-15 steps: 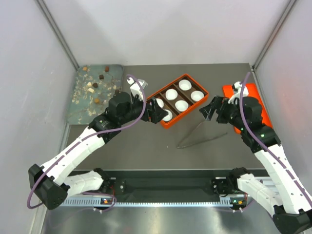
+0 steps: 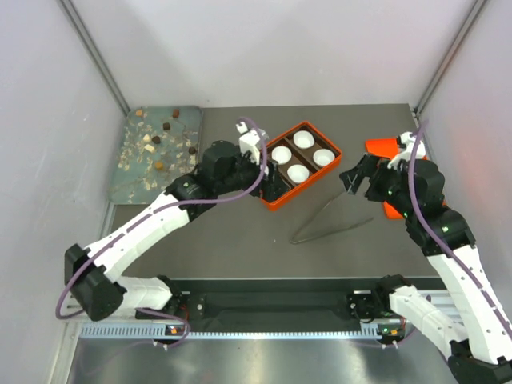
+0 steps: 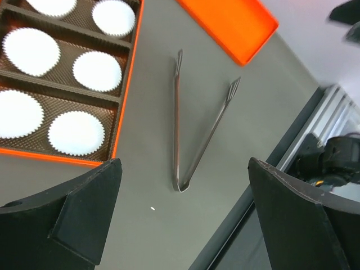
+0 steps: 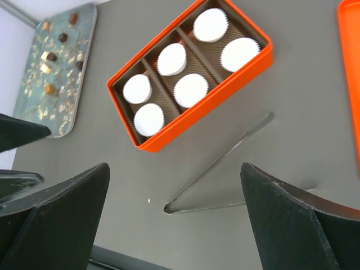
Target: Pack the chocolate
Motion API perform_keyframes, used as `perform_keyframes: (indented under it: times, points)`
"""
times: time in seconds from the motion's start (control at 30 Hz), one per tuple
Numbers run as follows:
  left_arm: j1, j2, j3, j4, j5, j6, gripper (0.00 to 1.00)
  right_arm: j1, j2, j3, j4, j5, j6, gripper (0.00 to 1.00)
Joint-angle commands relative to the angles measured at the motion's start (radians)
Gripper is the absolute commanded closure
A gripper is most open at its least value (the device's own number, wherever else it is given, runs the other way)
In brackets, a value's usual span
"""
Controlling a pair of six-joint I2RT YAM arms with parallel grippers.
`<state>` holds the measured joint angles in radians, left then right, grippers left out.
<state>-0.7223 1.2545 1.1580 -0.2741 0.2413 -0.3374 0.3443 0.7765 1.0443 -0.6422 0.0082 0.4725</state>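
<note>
Moved: left gripper (image 3: pixel 183 169), now over orange rectangular box (image 3: pixel 56 156).
Fingers: spread, empty; right gripper (image 4: pixel 174 169) likewise.
Risk: off-centre pinch skids thin metal tongs (image 3: pixel 176 124).

Both arms are the same build. Left arm (image 2: pixel 152 228) and right arm (image 2: pixel 462 276): white link shells, black joint housings. A purple cable (image 2: pixel 58 304) runs loose outside each arm, from the base end up to the wrist. There's a white wrist block (image 2: pixel 250 138) on each. Left end effector (image 3: pixel 184 167) and right end effector (image 4: pixel 174 166): matte black wedge-shaped fingers with flat faces, no markings legible.
</note>
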Motion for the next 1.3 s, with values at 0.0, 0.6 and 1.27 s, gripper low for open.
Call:
perform_keyframes:
  times: [0.0,0.6,1.27]
  points:
    - [-0.073,0.063,0.087,-0.037,-0.042,0.069,0.01,0.009,-0.043,0.056,-0.042,0.087,-0.003,0.0]
    - [-0.339,0.563,0.269,-0.008,-0.267,0.297,0.07,0.01,-0.241,0.17,-0.117,0.251,0.061,0.0]
    - [-0.354,0.815,0.354,0.03,-0.16,0.376,0.07,0.01,-0.253,0.146,-0.117,0.225,0.034,0.0]
